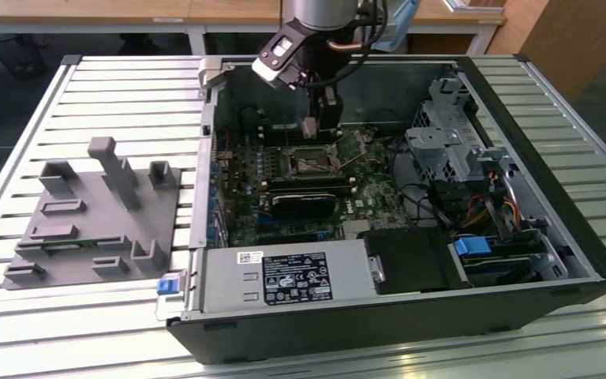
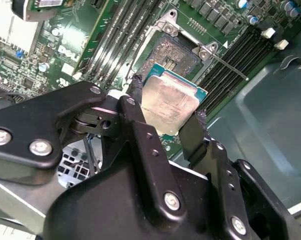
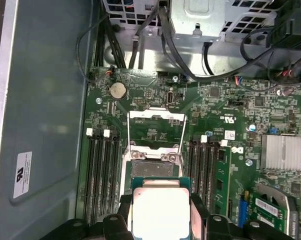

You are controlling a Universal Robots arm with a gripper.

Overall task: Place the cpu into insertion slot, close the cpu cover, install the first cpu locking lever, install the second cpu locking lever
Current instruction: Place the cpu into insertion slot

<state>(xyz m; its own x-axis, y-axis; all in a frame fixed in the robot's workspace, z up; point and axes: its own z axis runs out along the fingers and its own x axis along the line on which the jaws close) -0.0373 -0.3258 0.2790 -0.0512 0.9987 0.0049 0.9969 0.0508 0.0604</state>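
Observation:
My gripper (image 2: 168, 100) is shut on the cpu (image 2: 171, 100), a flat square chip with a dull silver top, its black fingers (image 2: 139, 117) pressing on two opposite edges. In both wrist views the cpu (image 3: 159, 210) hangs above the green board, just short of the insertion slot (image 3: 151, 167), which lies bare with a dark centre (image 2: 174, 50). The cpu cover (image 3: 156, 116) stands swung open on the slot's far side. A thin silver lever rod (image 2: 229, 66) juts out beside the slot. In the exterior view the gripper (image 1: 315, 126) hangs inside the open computer case, above the slot (image 1: 308, 160).
Long black memory slots (image 3: 101, 172) flank the socket on both sides. A silver heatsink (image 3: 281, 151) and black cables (image 3: 140, 35) lie nearby. The case wall (image 1: 211, 118), drive cage (image 1: 445, 146) and power supply (image 1: 287, 278) surround the board. A grey fixture (image 1: 98, 217) sits on the slatted table.

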